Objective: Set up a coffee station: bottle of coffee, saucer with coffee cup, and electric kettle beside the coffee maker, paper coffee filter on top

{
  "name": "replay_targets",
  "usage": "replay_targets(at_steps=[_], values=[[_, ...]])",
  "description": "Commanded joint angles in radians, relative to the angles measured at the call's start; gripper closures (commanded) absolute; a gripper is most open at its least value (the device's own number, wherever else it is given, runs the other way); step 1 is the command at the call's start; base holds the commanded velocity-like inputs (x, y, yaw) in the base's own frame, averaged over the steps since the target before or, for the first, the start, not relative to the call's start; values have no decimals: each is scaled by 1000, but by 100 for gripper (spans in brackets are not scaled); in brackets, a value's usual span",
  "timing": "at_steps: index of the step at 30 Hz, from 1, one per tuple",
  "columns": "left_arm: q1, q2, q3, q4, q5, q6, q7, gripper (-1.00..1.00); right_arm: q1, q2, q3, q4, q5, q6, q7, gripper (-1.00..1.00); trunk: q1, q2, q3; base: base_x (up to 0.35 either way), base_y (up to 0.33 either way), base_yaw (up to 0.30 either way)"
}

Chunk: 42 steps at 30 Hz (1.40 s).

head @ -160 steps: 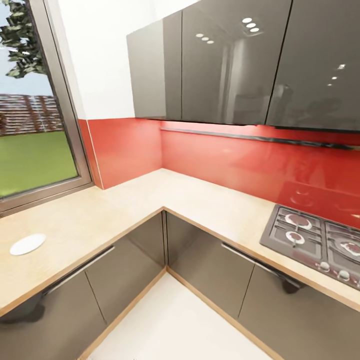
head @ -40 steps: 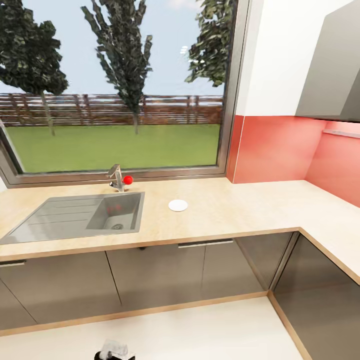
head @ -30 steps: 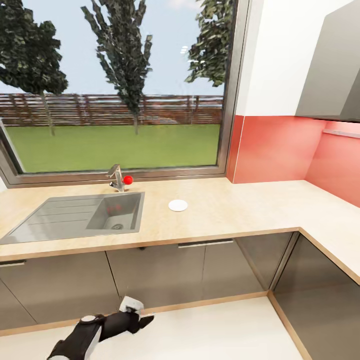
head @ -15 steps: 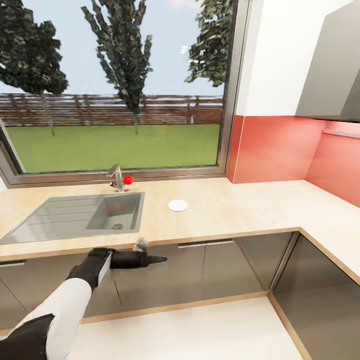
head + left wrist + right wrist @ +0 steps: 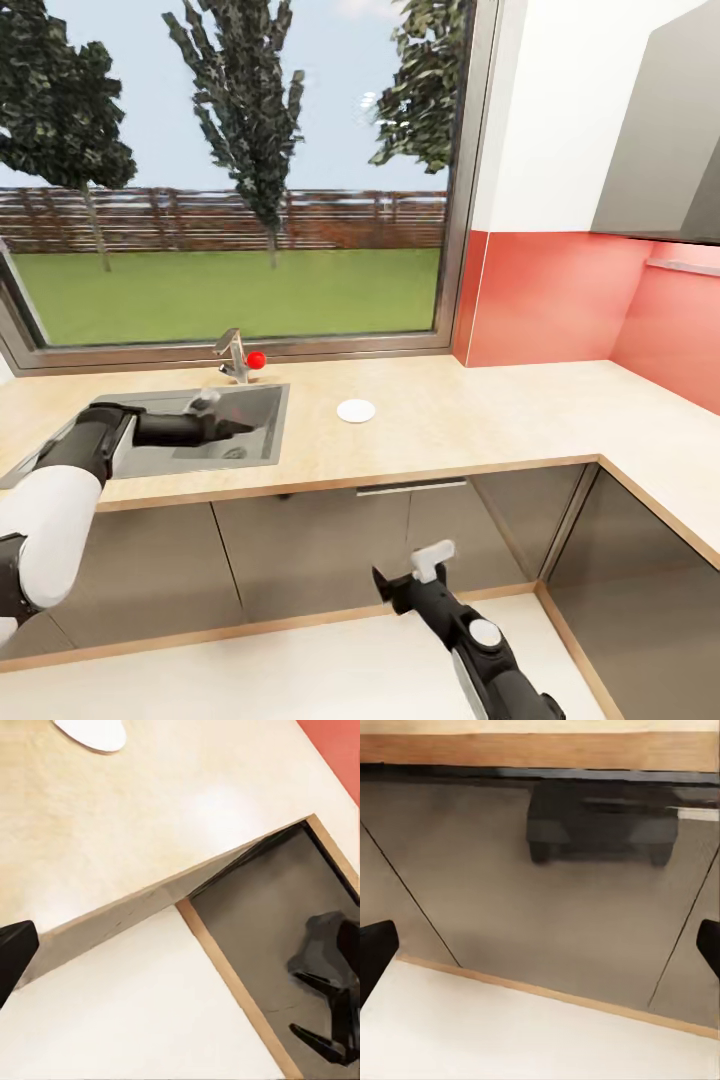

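The left gripper (image 5: pixel 232 427) hovered over the sink (image 5: pixel 150 432); whether its fingers were parted could not be told. Beyond its tips, well apart, the saucer (image 5: pixel 356 410) lay flat on the countertop (image 5: pixel 470 420). Likely light, stiff and slippery, the saucer would need pinching at its rim. The right gripper (image 5: pixel 405 575) hung wide open before the cabinet doors (image 5: pixel 540 915).

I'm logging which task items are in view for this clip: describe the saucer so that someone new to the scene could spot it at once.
Start at the big window, then drop to the tan countertop below it. To the right of the steel sink and its tap with the red knob lies the saucer, alone on bare wood. It is a small flat white disc, the one white thing on that worktop.
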Motion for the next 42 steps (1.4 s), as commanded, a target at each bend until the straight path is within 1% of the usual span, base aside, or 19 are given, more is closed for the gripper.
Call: replay_targets(at_steps=[1,3,4,5,7,10,12,13,14,15,18,19,22,24,29,32,37,39,42], values=[[-1,1,8,0,-14,9,2,-100,0,4,11,-37,3,30,5,-100,1,-2,-3,0,0,0],[-1,4,7,-1,-24,8,24,-100,0,27,41,-148,-20,111,5,-100,1,-2,-3,0,0,0],[-1,4,7,0,-25,8,27,-100,0,33,46,-173,-28,130,5,-100,1,-2,-3,0,0,0],[-2,4,8,-1,-28,7,36,-100,-1,57,59,-319,-99,261,5,-100,1,-2,-3,0,0,0],[-2,4,11,-1,-27,7,38,-100,-17,66,61,-373,-159,359,4,-100,1,-2,-3,0,0,0],[-2,3,22,-2,-25,8,39,-100,-111,71,54,-398,-246,458,1,-100,1,-2,-3,0,0,0],[-3,3,27,-5,-23,9,40,-100,-178,72,28,-402,-300,510,-1,-100,1,-2,-3,0,0,0],[-3,2,28,-15,-20,9,40,-100,-215,72,-17,-403,-335,557,-2,-100,1,-2,-3,0,0,0],[-3,2,27,-20,-19,10,40,-100,-225,72,-35,-403,-345,573,-3,-100,1,-2,-3,0,0,0],[-3,2,28,-33,-14,10,39,-100,-250,72,-90,-403,-364,625,-3,-100,1,-2,-3,0,0,0],[-3,2,32,-43,6,11,37,-100,-270,71,-154,-403,-376,680,-4,-100,1,-2,-3,0,0,0],[-3,1,35,-46,23,11,37,-100,-275,70,-182,-403,-379,697,-4,-100,1,-2,-3,0,0,0],[-3,-3,37,-48,59,11,37,-100,-281,68,-226,-403,-381,715,-4,-100,1,-2,-3,45,0,0],[-2,-16,39,-48,89,11,38,-100,-283,67,-251,-402,-382,728,-4,-100,1,-2,-3,215,0,0],[-1,-48,39,-42,99,10,45,-100,-284,66,-256,-402,-380,735,-4,-100,1,-2,-3,289,0,0],[-1,-64,39,-37,107,10,77,-100,-284,66,-254,-375,-378,737,-4,-100,1,-2,-3,314,-2,0],[-1,-67,39,-34,109,10,80,-100,-284,66,-254,-360,-373,737,-3,-100,1,-2,-3,322,-49,0],[0,-78,40,-33,108,10,80,-100,-284,65,-254,-357,-371,737,-4,-100,1,-2,-3,325,-76,0],[26,-100,41,-34,108,10,81,-100,-284,64,-253,-332,-367,739,-4,-100,1,-2,-3,328,-68,0]])
